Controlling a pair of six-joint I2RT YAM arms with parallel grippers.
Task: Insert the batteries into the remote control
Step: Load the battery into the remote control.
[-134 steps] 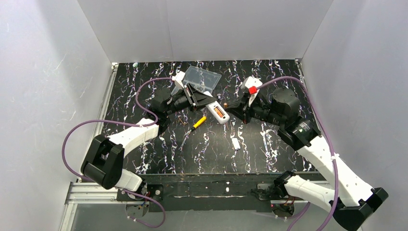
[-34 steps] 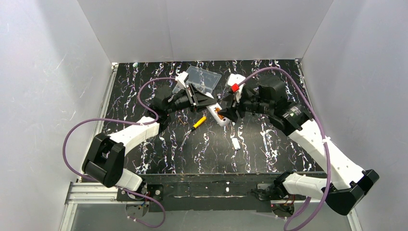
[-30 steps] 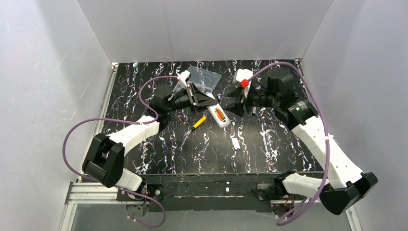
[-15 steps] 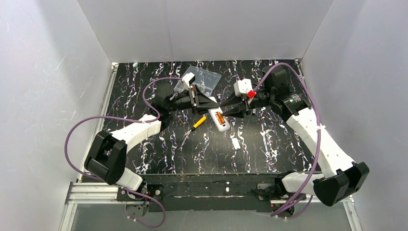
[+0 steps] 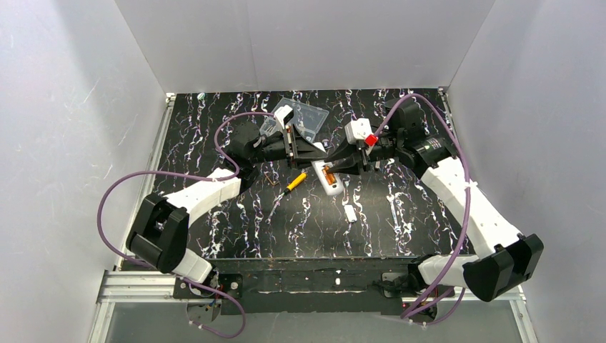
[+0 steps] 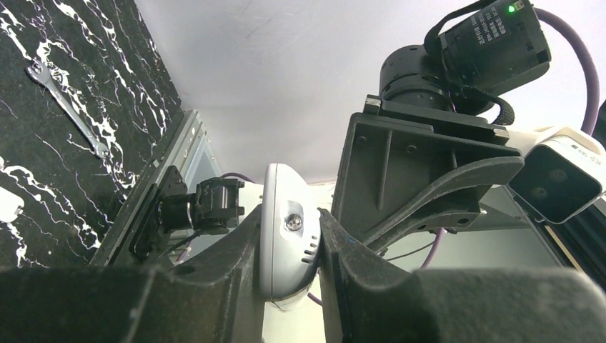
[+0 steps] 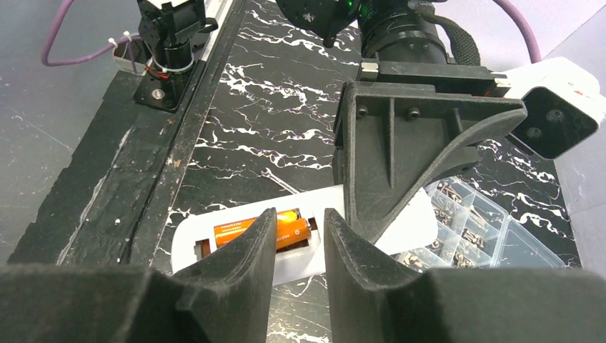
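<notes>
The white remote control is held back side up above the black table, its battery bay open. Orange batteries lie in the bay, and they also show in the top view. My left gripper is shut on the remote's far end. In the top view the left gripper sits at that end. My right gripper hovers just above the bay, its fingers apart with nothing between them. In the top view the right gripper meets the left one over the remote.
A yellow-and-black screwdriver lies left of the remote. A small white plate lies nearer the front. A clear compartmented box with small parts stands behind the left gripper, also in the right wrist view. A wrench lies on the table.
The right arm has stayed near the remote, and its gripper now sits over the remote's battery bay. The remote has moved slightly toward the front. The left gripper still holds its end.
</notes>
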